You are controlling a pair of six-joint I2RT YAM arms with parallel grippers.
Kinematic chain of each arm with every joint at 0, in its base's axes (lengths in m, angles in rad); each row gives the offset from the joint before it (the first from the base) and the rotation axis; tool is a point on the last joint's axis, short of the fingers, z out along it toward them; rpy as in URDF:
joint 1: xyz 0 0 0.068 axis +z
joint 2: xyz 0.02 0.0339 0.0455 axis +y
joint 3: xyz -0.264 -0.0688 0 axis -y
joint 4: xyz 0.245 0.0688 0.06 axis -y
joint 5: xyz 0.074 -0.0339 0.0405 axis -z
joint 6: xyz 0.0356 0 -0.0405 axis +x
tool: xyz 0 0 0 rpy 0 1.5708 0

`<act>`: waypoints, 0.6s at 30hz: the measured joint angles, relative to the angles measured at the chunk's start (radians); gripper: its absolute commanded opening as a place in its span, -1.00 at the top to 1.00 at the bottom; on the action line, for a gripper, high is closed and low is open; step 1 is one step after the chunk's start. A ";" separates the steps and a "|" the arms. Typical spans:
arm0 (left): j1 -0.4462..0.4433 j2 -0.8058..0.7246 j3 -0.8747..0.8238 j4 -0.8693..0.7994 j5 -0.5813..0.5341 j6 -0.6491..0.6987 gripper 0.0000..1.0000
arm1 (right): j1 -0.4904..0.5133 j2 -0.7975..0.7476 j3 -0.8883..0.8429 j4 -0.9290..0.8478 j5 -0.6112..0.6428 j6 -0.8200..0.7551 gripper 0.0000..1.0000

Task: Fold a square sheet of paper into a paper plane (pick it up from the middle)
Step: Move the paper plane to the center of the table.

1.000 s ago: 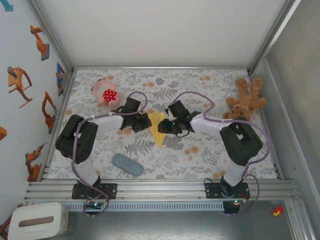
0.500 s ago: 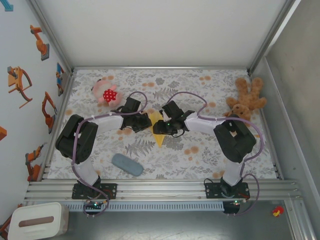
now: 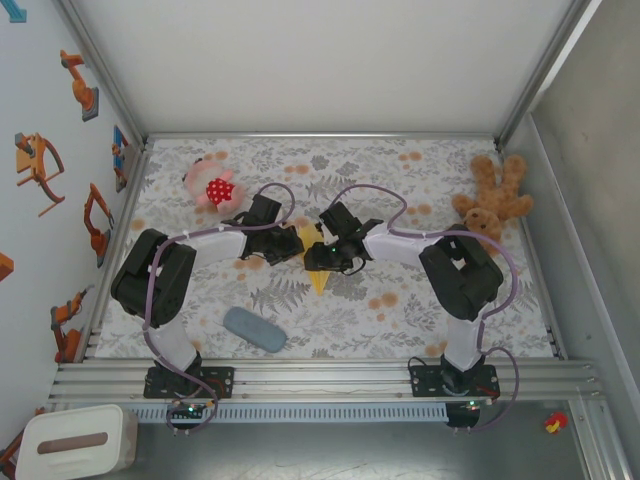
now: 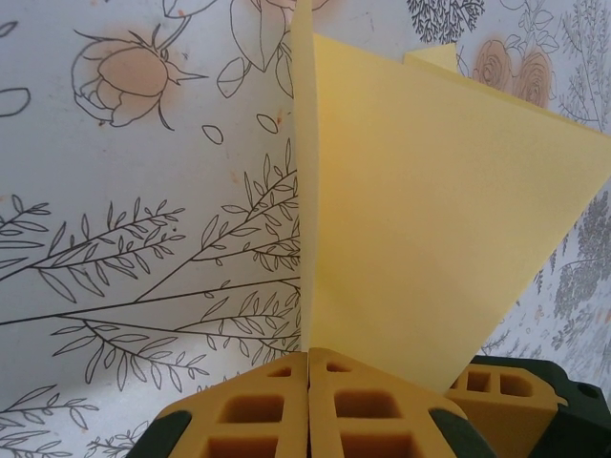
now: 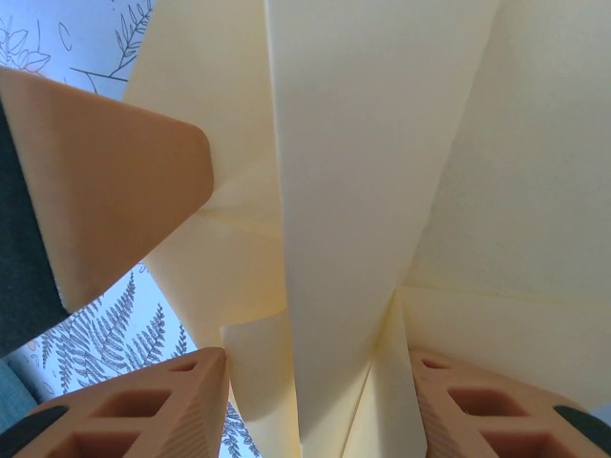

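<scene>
One paper plane stands pinched in left jaws.

I've swung the right gripper leftwards over the paper plane; it hides more yellow now.

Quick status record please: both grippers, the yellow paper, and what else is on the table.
left gripper: shut on an edge of the folded yellow paper
right gripper: open, one finger either side of the paper's folds
paper: partly folded, mid-table between both grippers
table: floral cover
other items: brown teddy bear far right; grey-blue pad near left
</scene>
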 measured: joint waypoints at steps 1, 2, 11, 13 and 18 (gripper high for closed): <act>0.000 0.000 0.000 0.000 0.000 0.000 0.88 | 0.000 0.000 0.000 0.000 0.000 -0.001 0.04; 0.000 0.000 0.000 0.000 0.001 0.000 0.87 | 0.000 0.000 0.000 0.000 0.000 -0.002 0.03; 0.000 0.000 0.000 0.000 0.004 0.000 0.88 | 0.011 0.000 0.000 0.004 -0.022 -0.031 -0.08; 0.000 0.000 0.000 0.000 0.004 0.000 0.88 | 0.013 0.000 0.000 0.004 -0.025 -0.035 -0.09; 0.000 0.000 0.000 0.000 0.004 0.000 0.88 | 0.013 0.000 0.000 0.004 -0.024 -0.043 -0.06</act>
